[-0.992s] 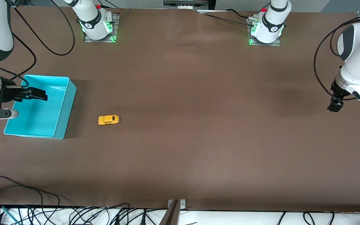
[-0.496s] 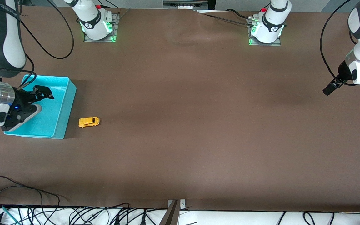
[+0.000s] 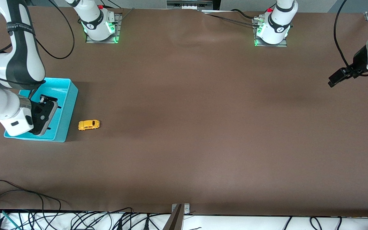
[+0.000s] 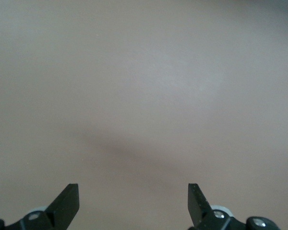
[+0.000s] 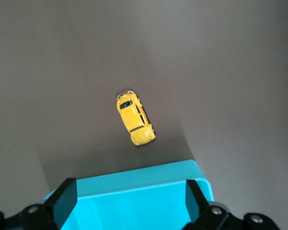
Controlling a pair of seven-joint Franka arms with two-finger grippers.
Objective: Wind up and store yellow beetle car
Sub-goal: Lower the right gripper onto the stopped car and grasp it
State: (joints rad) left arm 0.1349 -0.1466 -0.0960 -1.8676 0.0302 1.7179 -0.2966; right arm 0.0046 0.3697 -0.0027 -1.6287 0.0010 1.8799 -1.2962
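From my console, even overhead light falls on the brown table (image 3: 203,127), which shows a paler sheen across its middle. The turquoise bin (image 3: 65,105) casts a soft shadow toward the yellow beetle car (image 3: 88,125), whose own shadow is faint. Green lamps glow at both arm bases. My left wrist view is washed out and hazy, with one dim diagonal smear of shadow. My right wrist view is darker and crisp, a wedge of shade spreading from the bin.

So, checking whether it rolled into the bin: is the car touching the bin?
Apart. The right wrist view shows bare table between the car and the bin.
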